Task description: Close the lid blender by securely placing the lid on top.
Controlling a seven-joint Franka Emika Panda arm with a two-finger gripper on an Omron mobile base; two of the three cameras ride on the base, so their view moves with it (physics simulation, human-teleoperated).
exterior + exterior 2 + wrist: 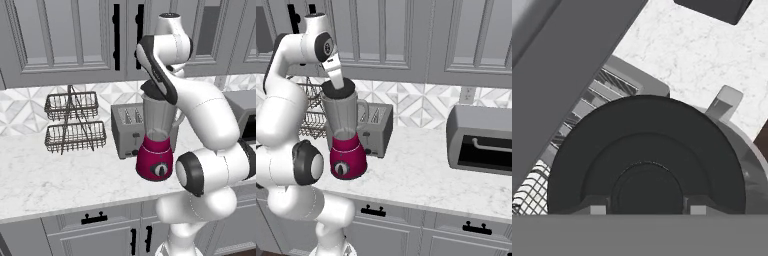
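The tool (336, 80) hangs above the blender (346, 135), its fingers closed on the knob at the centre of the lid (338, 90). From the hand view the two light grey fingertips (598, 209) pinch that raised central knob from either side, with the lid (647, 155) spreading out as a broad black disc below them. The lid is held just above the mouth of the clear grey jar, off to one side and not yet level with the rim. In the left base view the lid (152, 91) shows as a dark cap under the wrist, just above the jar.

The blender (156, 145) stands upright on the marble worktop (50, 175), its magenta base and black dial facing forward, the jar's handle turned toward the right. Just behind it, and touching or nearly so, stands a grey toaster (126, 129). Further left on the worktop, well apart from the blender, is a two-tier wire basket rack (74, 122). To the right, a grey toaster oven (481, 140) rests against the tiled wall. Grey cabinets (421, 35) run above.
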